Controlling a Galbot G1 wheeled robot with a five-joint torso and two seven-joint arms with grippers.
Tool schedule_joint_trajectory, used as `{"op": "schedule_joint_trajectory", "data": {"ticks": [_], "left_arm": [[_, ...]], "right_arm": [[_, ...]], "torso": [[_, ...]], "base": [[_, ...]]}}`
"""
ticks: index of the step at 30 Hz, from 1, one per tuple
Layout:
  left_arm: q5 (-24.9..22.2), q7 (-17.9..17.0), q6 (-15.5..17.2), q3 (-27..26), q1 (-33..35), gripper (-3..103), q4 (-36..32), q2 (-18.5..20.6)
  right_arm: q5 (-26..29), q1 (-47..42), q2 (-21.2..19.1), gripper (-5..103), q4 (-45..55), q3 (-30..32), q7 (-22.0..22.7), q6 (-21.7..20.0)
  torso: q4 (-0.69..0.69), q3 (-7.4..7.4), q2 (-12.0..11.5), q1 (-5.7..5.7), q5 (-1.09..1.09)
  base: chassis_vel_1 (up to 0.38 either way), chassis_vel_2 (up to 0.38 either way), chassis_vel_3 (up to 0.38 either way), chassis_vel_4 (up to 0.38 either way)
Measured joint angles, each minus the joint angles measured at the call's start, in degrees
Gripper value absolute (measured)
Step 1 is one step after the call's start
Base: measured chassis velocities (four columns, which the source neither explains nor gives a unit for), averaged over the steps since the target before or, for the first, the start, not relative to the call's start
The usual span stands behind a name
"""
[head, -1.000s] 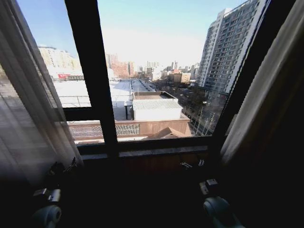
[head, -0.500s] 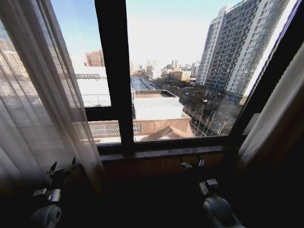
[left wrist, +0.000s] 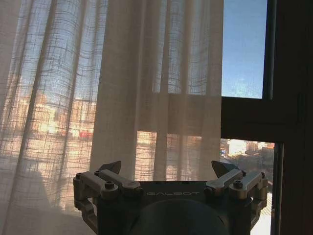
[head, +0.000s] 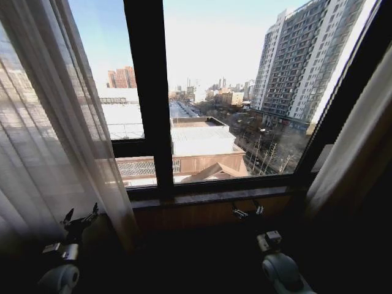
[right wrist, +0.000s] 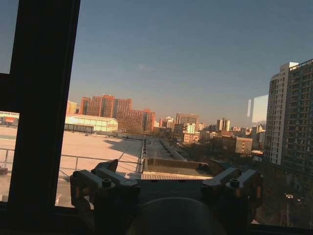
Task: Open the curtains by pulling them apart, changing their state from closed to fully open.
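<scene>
The left gripper (head: 80,218) sits low at about 8 o'clock in the head view, fingers spread wide and empty, just short of the left curtain panel (head: 55,141), whose pleats run vertically up from it. The right gripper (head: 247,212), also spread and empty, faces bare window glass (head: 245,92); the right curtain panel (head: 352,147) hangs bunched at 3 o'clock, well apart. The left arm is nearer its cloth. Against half a second ago, the scene barely differs
</scene>
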Motion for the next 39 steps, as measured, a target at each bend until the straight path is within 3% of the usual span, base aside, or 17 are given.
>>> {"op": "schedule_joint_trajectory", "data": {"ticks": [13,39], "left_arm": [[0.0,0.0,0.0,0.0,0.0,100,0.0,0.0],[0.0,0.0,0.0,0.0,0.0,100,0.0,0.0]], "right_arm": [[0.0,0.0,0.0,100,0.0,0.0,0.0,0.0],[0.0,0.0,0.0,100,0.0,0.0,0.0,0.0]], "torso": [[-0.01,0.02,0.0,0.07,0.02],[-0.01,0.0,0.0,0.01,0.01]], "base": [[-0.112,0.119,0.104,-0.11],[0.0,0.0,0.0,0.0]]}}
